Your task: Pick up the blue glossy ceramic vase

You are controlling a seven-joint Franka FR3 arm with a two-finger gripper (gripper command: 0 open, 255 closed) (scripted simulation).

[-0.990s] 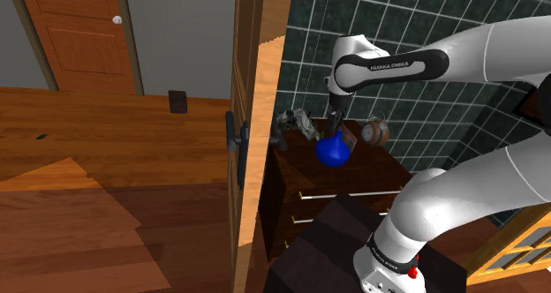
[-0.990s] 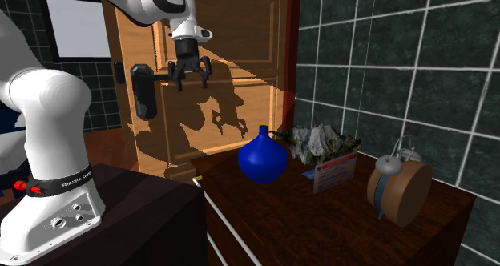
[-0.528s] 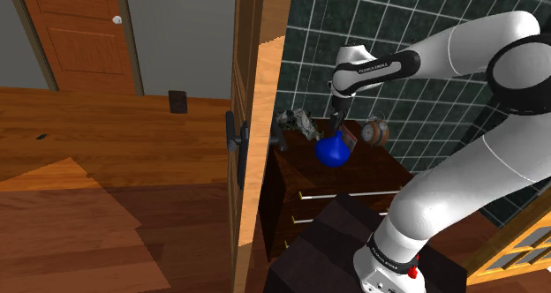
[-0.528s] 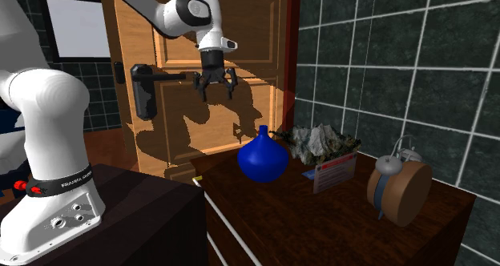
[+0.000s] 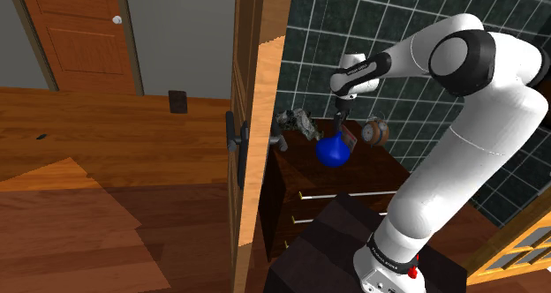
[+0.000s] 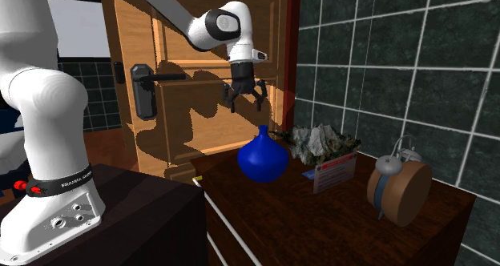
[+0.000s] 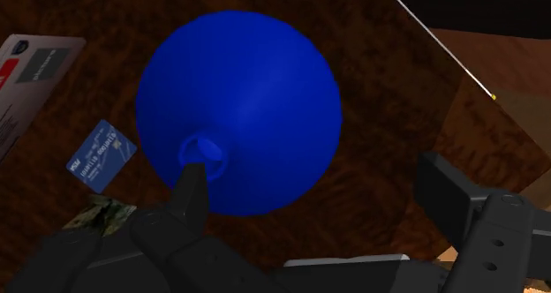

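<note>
– Wrist view: where is the vase (image 7: 238, 110)?

– Right under the gripper (image 7: 311, 168), standing upright on the dark wood table (image 7: 388, 97). The fingers are spread wide and hold nothing. One fingertip (image 7: 190, 181) lines up with the vase's narrow neck, and the other is well off to the side of the round body.

– So how should the approach go?

– I'd shift sideways first, so the neck sits midway between the fingers and not under one of them. Then go straight down and close on the neck. The belly looks too broad and too smooth for a sure grip. In the second exterior view the gripper (image 6: 245, 106) hangs above the vase (image 6: 263, 157), apart from it, so there is room to correct before going down.

– Anything to avoid?

– The door handle (image 6: 148, 76) is close beside the arm's path, and the rocky ornament (image 6: 319, 140) sits just behind the vase.

– Count the things for me.

– One vase, one ornament, one standing sign (image 6: 334, 172), one small blue card (image 7: 97, 153) lying flat, one alarm clock (image 6: 398, 188), one door handle, and two fingers.
</note>
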